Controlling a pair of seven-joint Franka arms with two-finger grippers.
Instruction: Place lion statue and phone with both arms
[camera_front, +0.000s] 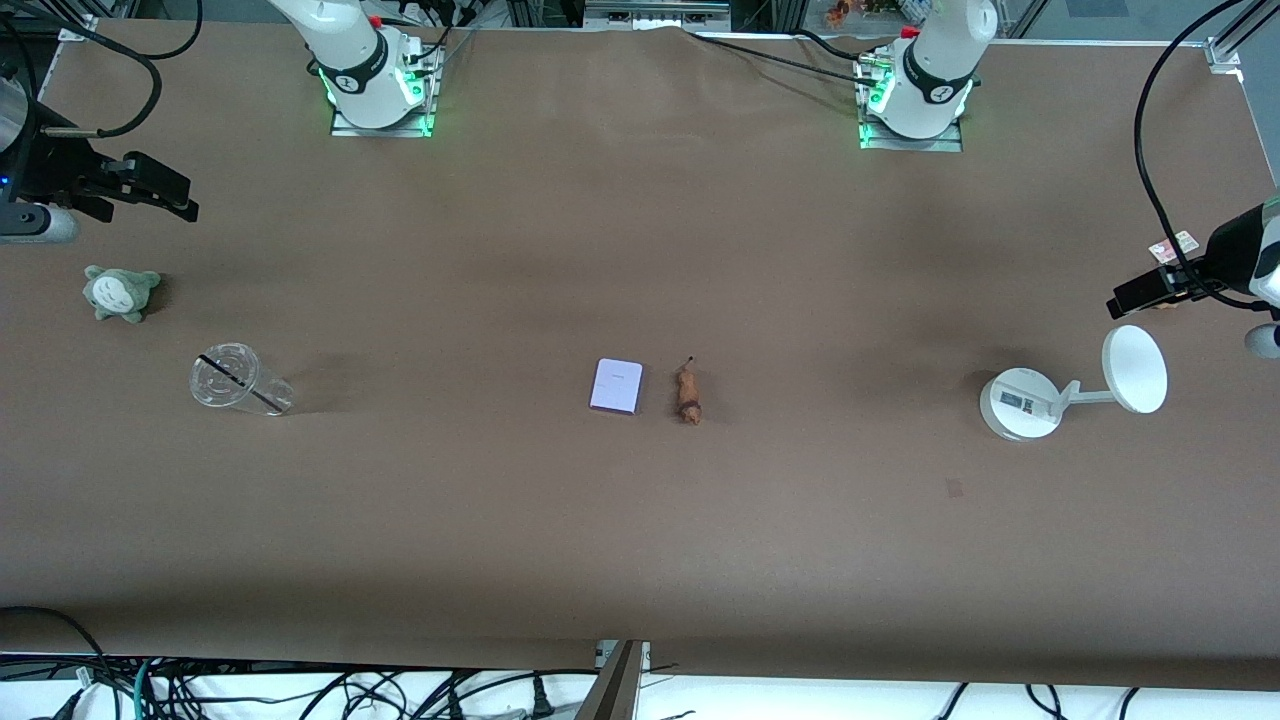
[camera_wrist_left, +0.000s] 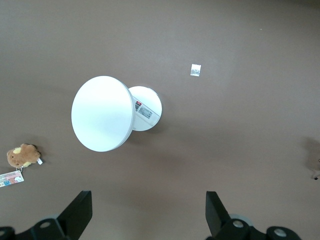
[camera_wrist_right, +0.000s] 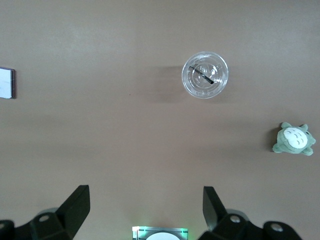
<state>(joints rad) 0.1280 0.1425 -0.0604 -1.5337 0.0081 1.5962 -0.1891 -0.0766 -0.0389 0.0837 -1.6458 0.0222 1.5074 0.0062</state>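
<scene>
The phone (camera_front: 616, 386), a pale lavender slab, lies flat at the table's middle. Its edge also shows in the right wrist view (camera_wrist_right: 6, 83). The lion statue (camera_front: 688, 394), a tiny orange-brown figurine, lies right beside it toward the left arm's end, apart from it. My right gripper (camera_front: 160, 190) (camera_wrist_right: 145, 207) hangs open and empty over the right arm's end of the table. My left gripper (camera_front: 1140, 295) (camera_wrist_left: 149, 210) hangs open and empty over the left arm's end, by the white stand. Both are well away from the phone and the lion.
A clear lidded cup (camera_front: 235, 379) (camera_wrist_right: 205, 75) and a grey-green plush (camera_front: 120, 293) (camera_wrist_right: 295, 140) sit toward the right arm's end. A white round-based stand with a disc (camera_front: 1020, 402) (camera_wrist_left: 102, 113) and a brown tagged plush (camera_wrist_left: 22, 155) sit toward the left arm's end.
</scene>
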